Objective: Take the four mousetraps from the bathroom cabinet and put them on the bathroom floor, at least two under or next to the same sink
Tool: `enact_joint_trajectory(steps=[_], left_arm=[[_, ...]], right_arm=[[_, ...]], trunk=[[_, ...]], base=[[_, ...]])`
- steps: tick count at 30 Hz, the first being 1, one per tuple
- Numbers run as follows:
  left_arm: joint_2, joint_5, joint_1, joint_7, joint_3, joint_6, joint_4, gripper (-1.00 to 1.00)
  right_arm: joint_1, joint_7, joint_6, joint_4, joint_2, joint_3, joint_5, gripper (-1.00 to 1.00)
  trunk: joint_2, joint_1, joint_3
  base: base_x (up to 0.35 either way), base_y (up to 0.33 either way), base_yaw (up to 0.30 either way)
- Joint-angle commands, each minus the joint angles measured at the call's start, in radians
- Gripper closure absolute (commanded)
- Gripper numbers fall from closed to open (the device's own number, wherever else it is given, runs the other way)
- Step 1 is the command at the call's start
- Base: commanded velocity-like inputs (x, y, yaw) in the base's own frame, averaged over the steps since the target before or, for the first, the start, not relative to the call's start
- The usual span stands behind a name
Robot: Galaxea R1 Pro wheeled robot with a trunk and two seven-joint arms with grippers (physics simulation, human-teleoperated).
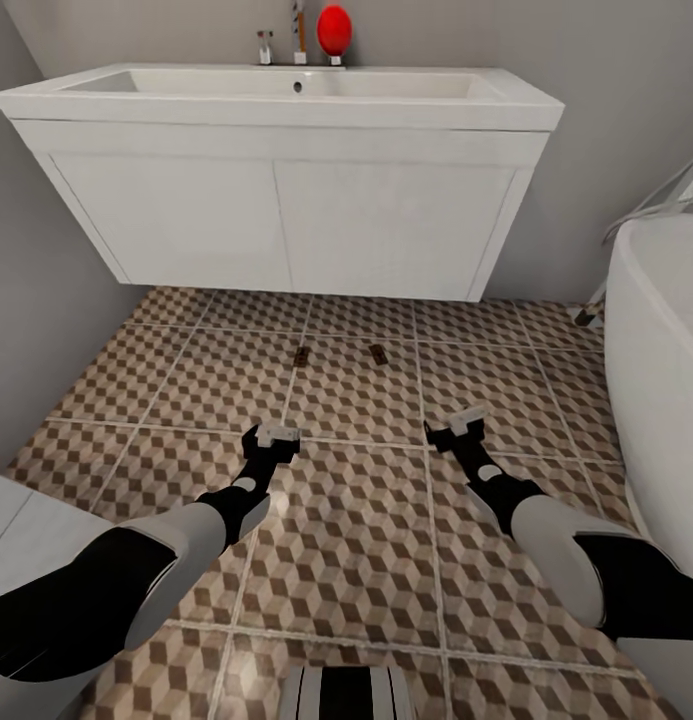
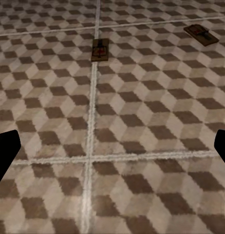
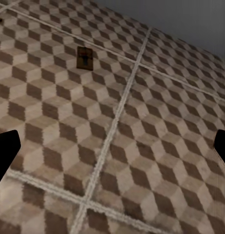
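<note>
1. We note the bathroom floor [image 1: 366, 560] first: large square tiles with a brown, beige and white cube print and thin pale grout lines, running back to grey walls.
2. Against the far wall hangs a white vanity [image 1: 286, 220] with two flat doors. The wide white sink [image 1: 286, 85] is set in its top, with open floor beneath the unit.
3. At our right we see the curved white side of a bathtub [image 1: 656, 330]. A white corner of another fixture [image 1: 16, 520] shows low at our left.
4. Both arms reach forward and down over the tiles. The left gripper [image 1: 276, 434] hangs above the floor with its fingers apart and nothing between them; its wrist view shows the two dark fingertips at opposite edges. The right gripper [image 1: 464, 420] is the same, fingers spread and holding nothing.
5. On the back rim of the sink we record a chrome faucet [image 1: 265, 46], a red rounded object [image 1: 334, 30] and a slim upright item [image 1: 299, 35] too small to identify.
6. Two mousetraps lie flat on the floor in front of the vanity, well apart from each other. The left mousetrap [image 1: 302, 356] [image 2: 100, 49] lies on a grout line. The right mousetrap [image 1: 377, 352] [image 2: 201, 34] [image 3: 84, 57] lies within a tile, turned at a slight angle.
</note>
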Motion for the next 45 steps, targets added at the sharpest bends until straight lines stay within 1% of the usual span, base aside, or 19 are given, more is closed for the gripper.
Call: enact_joint_trajectory(steps=[1, 5, 10, 17, 21, 26, 39, 45], left_arm=[[-0.001, 0.008, 0.002, 0.002, -0.009, -0.013, 0.005, -1.00], [0.000, 0.008, 0.019, 0.002, -0.009, -0.046, 0.006, -1.00], [0.004, 0.009, 0.054, 0.003, -0.008, -0.088, 0.006, -1.00], [0.022, 0.009, 0.094, 0.003, -0.007, -0.121, 0.006, -1.00], [0.035, 0.009, 0.119, 0.003, -0.007, -0.144, 0.006, -1.00], [0.041, 0.009, 0.130, 0.003, -0.007, -0.160, 0.006, -1.00], [0.043, 0.009, 0.138, 0.007, -0.007, -0.166, 0.006, -1.00], [0.042, 0.009, 0.139, 0.009, -0.008, -0.164, 0.006, -1.00]], right_arm=[[0.000, -0.006, -0.004, 0.002, -0.001, -0.003, 0.011, -1.00], [0.004, -0.006, -0.007, 0.002, -0.005, -0.003, 0.011, -1.00], [0.018, -0.006, -0.009, 0.002, -0.008, -0.003, 0.011, -1.00], [0.028, -0.006, -0.011, 0.002, -0.008, -0.003, 0.011, -1.00], [0.048, -0.006, -0.012, 0.002, -0.008, -0.003, 0.011, -1.00], [0.061, -0.006, -0.013, 0.001, -0.008, -0.003, 0.011, -1.00], [0.079, -0.007, -0.013, 0.003, -0.005, -0.002, 0.010, -1.00], [0.129, -0.008, -0.013, 0.003, -0.003, -0.002, 0.009, -1.00]], trunk=[[0.000, -0.001, 0.003], [0.001, -0.002, 0.019], [0.002, -0.005, 0.038], [0.004, -0.008, 0.065], [0.005, -0.010, 0.081], [0.006, -0.012, 0.100], [0.009, -0.018, 0.150], [0.009, -0.018, 0.150]], base=[[0.000, 0.000, 0.000], [0.000, 0.000, 0.000], [0.000, 0.000, 0.000], [0.000, 0.000, 0.000], [0.000, 0.000, 0.000], [0.000, 0.000, 0.000], [0.000, 0.000, 0.000], [0.000, 0.000, 0.000]])
